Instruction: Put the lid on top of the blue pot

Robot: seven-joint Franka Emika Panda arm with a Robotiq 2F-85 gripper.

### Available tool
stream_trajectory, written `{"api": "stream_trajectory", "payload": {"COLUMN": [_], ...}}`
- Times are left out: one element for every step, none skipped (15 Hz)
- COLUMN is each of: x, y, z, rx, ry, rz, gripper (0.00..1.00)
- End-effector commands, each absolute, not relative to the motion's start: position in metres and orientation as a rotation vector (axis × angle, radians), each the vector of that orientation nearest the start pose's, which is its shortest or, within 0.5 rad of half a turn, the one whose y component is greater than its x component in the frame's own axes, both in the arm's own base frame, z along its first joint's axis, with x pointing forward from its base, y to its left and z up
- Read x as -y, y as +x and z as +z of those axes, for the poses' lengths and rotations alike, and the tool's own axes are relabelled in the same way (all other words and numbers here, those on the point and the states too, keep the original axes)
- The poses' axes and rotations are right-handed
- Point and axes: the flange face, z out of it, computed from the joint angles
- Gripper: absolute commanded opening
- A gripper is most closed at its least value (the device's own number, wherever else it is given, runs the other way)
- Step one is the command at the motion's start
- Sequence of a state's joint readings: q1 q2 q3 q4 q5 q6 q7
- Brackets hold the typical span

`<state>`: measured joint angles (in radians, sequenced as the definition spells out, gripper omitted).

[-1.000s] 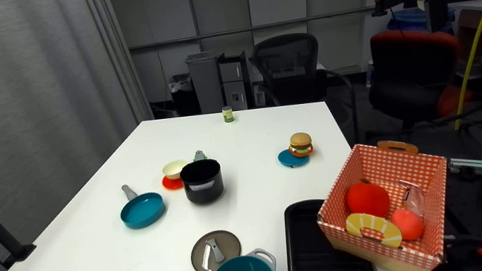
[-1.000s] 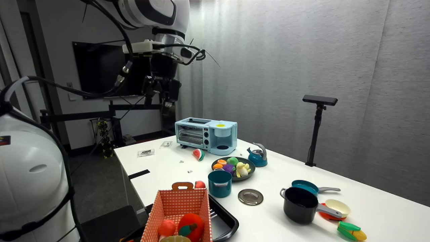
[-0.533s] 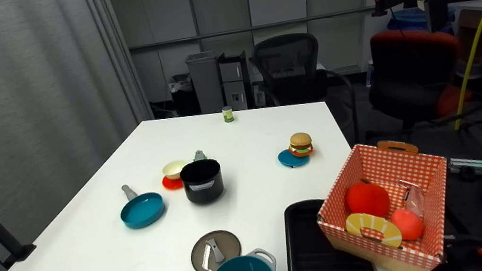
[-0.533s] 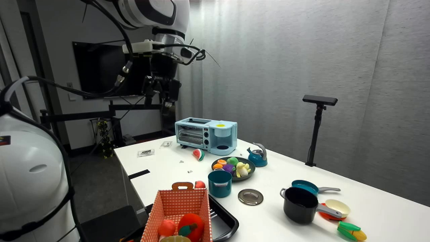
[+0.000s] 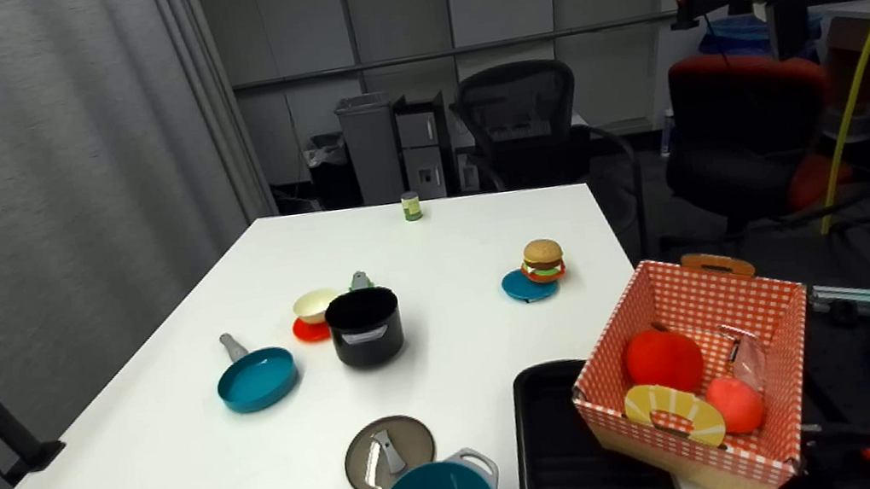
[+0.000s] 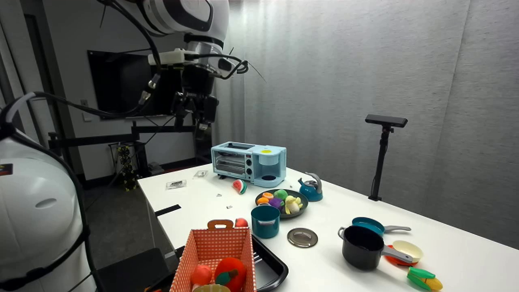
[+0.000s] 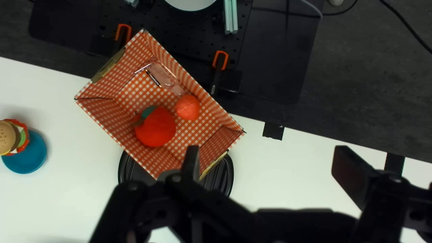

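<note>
A: How far along is the job?

B: At its very start, by all appearances. A silvery-grey lid (image 6: pixel 302 237) lies flat on the white desk (image 6: pixel 314 269), right of centre in the lower half of an exterior view. The blue pot (image 6: pixel 265 221) stands upright and uncovered just to its left, a strip of bare white between them.

A: And in the robot's grip?

B: Nothing. The fingers (image 7: pixel 352 177) are spread wide in the lower half of the wrist view, one near the centre, its partner toward the right edge, with only air between. Neither lid nor blue pot appears there; that view takes in a checkered basket (image 7: pixel 116 123) left of centre and a burger (image 7: pixel 8 138) at far left.

A: What is done, then?

B: No part of it, as far as the frames show. In both exterior views the fingers hang high near the top, well apart from the lid.

A: And left to do?

B: Everything: come down to the lid, grasp it, probably by its knob (image 5: pixel 388 452), lift, carry it over the blue pot and set it level on the rim. The carry looks short; the approach looks like the longer leg. The black pot (image 6: pixel 362 248) at lower right, also uncovered, is not the target.
</note>
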<state>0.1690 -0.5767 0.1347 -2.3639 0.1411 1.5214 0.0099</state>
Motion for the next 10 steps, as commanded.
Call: {"api": "stream_trajectory", "payload": {"x": [-0.127, -0.127, -0.128, -0.128, -0.128, -0.128, -0.128, -0.129, -0.129, -0.129], "y": [0.33, 0.332, 0.335, 0.338, 0.341, 0.345, 0.349, 0.354, 0.359, 0.364], "z": [0.511, 0.509, 0.507, 0.505, 0.502, 0.499, 0.496, 0.492, 0.487, 0.484], "rx": [0.381, 0.383, 0.395, 0.387, 0.391, 0.398, 0.404, 0.413, 0.422, 0.426], "ry": [-3.066, -3.07, -3.082, -3.093, -3.102, -3.104, -3.11, -3.116, -3.121, -3.129], "rz": [0.432, 0.437, 0.446, 0.455, 0.467, 0.48, 0.49, 0.504, 0.52, 0.537], "gripper": [1.0, 1.0, 1.0, 1.0, 1.0, 1.0, 1.0, 1.0, 1.0, 1.0]}}
